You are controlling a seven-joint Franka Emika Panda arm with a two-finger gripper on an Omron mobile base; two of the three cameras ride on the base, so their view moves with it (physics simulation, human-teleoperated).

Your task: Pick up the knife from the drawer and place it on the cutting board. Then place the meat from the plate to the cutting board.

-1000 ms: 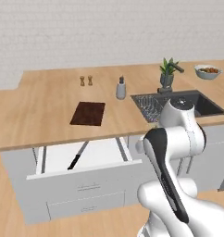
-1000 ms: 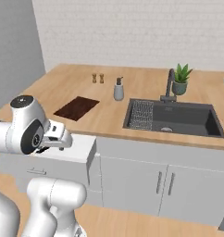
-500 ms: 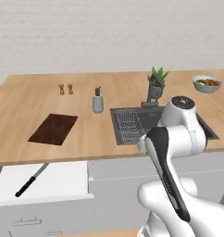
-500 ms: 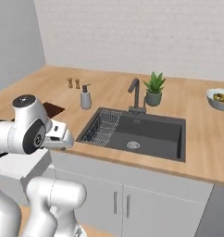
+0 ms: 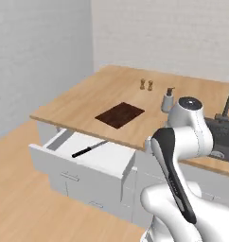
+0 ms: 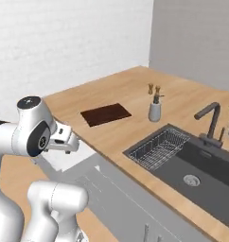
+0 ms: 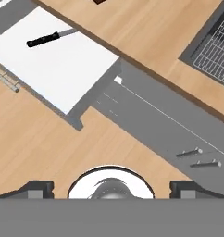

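Hand view shows the jaws wide apart, well short of the knife in the open drawer, so a careless descent risks striking the table edge.

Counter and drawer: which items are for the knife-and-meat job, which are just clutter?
Job: knife lying in the open drawer; cutting board on the counter.
Clutter: soap dispenser, two shakers, sink with dish rack, faucet.

White brick wall behind the wooden bench; plain grey wall at its end. Grey cabinets below. Light wood floor. Dark sink with black tap set into the bench.
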